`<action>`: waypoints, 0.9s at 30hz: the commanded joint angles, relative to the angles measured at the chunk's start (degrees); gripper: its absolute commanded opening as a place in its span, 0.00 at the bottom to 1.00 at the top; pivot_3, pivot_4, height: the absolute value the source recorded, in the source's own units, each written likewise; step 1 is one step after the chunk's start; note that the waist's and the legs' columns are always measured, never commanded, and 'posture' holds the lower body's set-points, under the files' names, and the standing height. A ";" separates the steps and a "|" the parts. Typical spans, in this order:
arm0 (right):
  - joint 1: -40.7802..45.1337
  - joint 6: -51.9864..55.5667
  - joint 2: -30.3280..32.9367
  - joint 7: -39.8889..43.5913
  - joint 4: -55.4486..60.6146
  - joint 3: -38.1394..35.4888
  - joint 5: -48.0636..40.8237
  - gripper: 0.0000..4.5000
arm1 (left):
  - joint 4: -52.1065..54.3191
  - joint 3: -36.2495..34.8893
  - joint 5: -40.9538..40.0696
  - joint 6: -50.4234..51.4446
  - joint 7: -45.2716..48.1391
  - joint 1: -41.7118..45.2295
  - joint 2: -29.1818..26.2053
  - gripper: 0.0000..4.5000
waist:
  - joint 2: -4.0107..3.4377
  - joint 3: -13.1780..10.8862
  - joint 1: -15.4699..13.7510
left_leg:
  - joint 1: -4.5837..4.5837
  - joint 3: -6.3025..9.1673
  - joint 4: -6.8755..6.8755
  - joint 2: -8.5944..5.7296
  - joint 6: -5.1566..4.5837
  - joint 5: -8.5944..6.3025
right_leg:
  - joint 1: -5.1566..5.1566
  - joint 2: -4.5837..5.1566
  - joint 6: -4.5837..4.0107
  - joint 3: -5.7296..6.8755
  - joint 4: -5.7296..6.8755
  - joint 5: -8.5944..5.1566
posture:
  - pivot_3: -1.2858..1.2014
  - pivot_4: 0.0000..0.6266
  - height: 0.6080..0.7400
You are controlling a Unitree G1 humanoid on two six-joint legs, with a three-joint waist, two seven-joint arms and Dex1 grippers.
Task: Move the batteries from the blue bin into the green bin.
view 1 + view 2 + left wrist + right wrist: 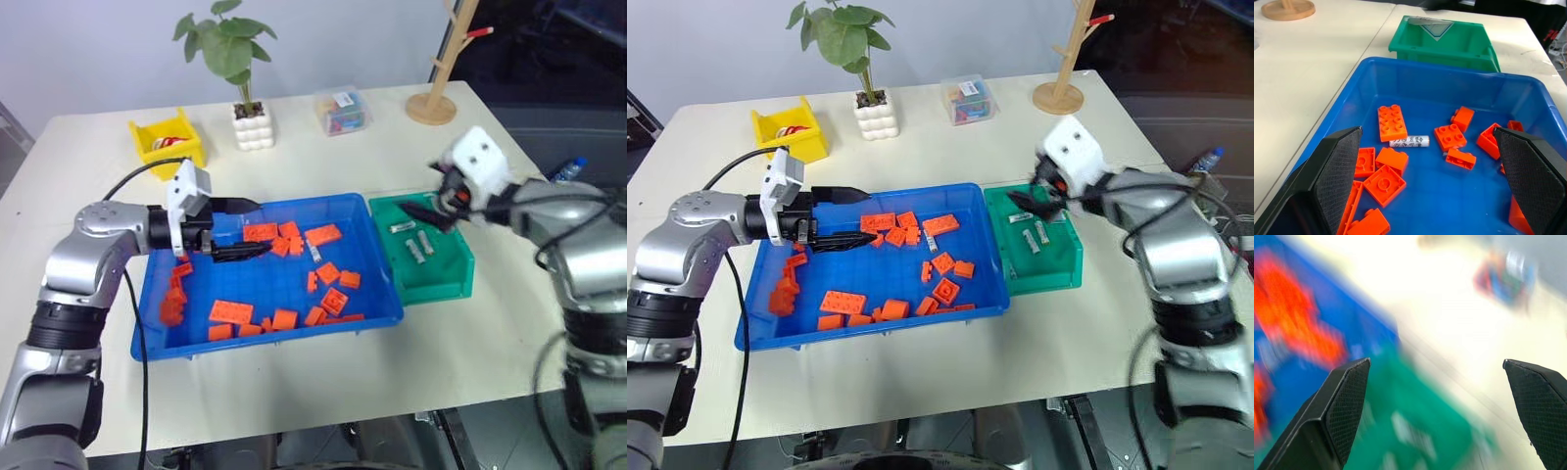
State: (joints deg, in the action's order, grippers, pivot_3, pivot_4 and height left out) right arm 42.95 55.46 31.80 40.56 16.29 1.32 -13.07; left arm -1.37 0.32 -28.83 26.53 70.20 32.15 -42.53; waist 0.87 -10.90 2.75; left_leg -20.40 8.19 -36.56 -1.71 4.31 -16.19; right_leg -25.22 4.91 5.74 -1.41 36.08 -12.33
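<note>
The blue bin [157, 323] sits mid-table, strewn with orange bricks [231, 311]. One silver battery [1409, 141] lies among them near the bin's middle, also seen as the battery [315, 252]. My left gripper [245, 230] hovers open and empty over the bin's left half, pointing right toward that battery. The green bin [446, 284] stands against the blue bin's right side, with three batteries [416, 245] lying inside. My right gripper [423, 211] hangs open just above the green bin's far left part, nothing between its fingers.
At the table's back stand a yellow bin [167, 137], a potted plant [252, 117], a clear box of small items [342, 111] and a wooden stand [433, 103]. Bare tabletop lies in front of both bins.
</note>
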 commanded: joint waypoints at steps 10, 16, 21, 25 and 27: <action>-1.71 15.01 -15.93 -9.61 1.07 -0.61 -10.34 0.99 | 5.11 -4.72 -1.62 1.30 -2.20 -2.86 -2.62 1.00 | 0.00 0.00 -0.31 | -0.14 0.02 -0.02 -0.12 0.00 0.00 | -0.05 0.11 0.03 -0.01 -0.02 0.03 | 0.52 0.24 1.00; -3.38 3.71 -9.51 -8.29 -1.20 11.39 -3.26 0.99 | 6.11 -5.26 -1.76 1.87 -3.29 -3.59 -2.27 1.00 | 0.00 0.00 -0.05 | -0.03 -0.03 -0.01 -0.02 -0.01 0.00 | -0.05 0.01 0.03 -0.01 0.03 0.03 | 0.52 0.24 1.00; -3.20 -13.61 -0.93 -1.64 -7.88 21.18 5.63 0.99 | 6.71 -5.15 -1.91 1.87 -4.01 -4.26 -1.97 1.00 | 0.01 -0.01 -0.10 | -0.06 -0.07 -0.02 -0.02 -0.01 0.00 | -0.04 0.02 0.04 -0.01 -0.03 0.03 | 0.52 0.24 1.00; -1.13 -25.87 2.86 2.76 -15.45 24.42 11.46 0.99 | 7.24 -5.32 -2.26 2.00 -4.55 -4.78 -2.09 1.00 | 0.02 0.00 -0.21 | -0.04 -0.07 -0.06 -0.02 -0.01 0.00 | 0.01 0.02 0.05 0.00 -0.03 0.03 | 0.52 0.24 1.00; 0.27 -30.41 3.17 4.23 -19.15 24.96 13.38 0.99 | 7.57 -5.55 -2.44 2.10 -4.89 -5.12 -2.15 1.00 | 0.03 0.00 -0.32 | -0.06 -0.07 -0.17 -0.02 -0.01 0.00 | 0.07 0.02 0.06 0.00 -0.04 0.04 | 0.52 0.24 1.00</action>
State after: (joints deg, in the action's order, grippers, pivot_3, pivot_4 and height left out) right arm 42.22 28.65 34.14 43.58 -0.18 26.49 -2.02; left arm 4.59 -3.22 -30.38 28.50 65.73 27.08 -44.29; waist 0.90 -10.90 2.43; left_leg -20.46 8.12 -36.79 -1.74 4.29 -16.20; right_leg -25.11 4.92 5.81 -1.41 36.03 -12.29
